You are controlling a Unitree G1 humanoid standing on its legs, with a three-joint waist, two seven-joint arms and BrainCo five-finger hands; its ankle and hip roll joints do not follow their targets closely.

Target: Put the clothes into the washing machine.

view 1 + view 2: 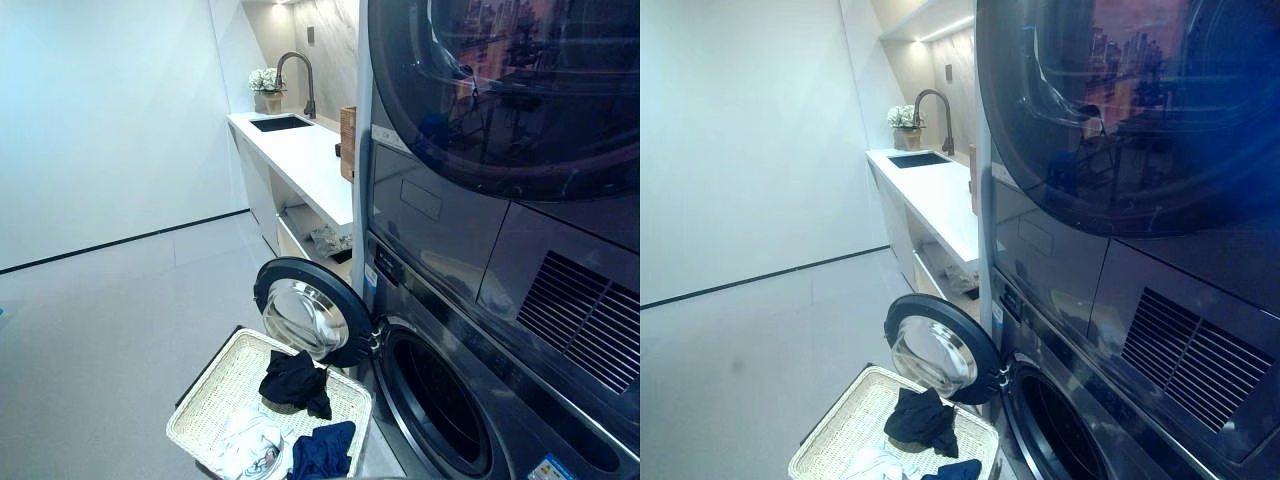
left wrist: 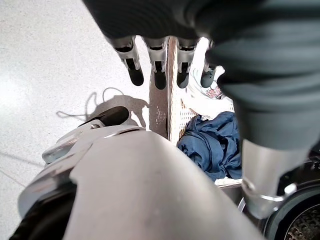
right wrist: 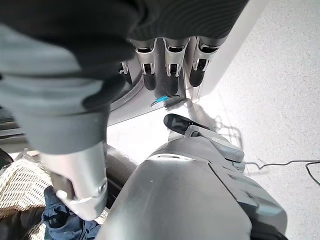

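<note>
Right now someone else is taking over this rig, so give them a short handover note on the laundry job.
Left hand: open, fingers straight, holding nothing, hanging above the edge of the basket.
Right hand: open and empty, hanging near the base of the washing machine.
The washing machine door is swung open and the drum looks empty from the head views.
The white woven basket sits on the floor by the door, holding a black garment, a blue garment and a white garment.
Done: door open. Left: move all three garments into the drum.
</note>
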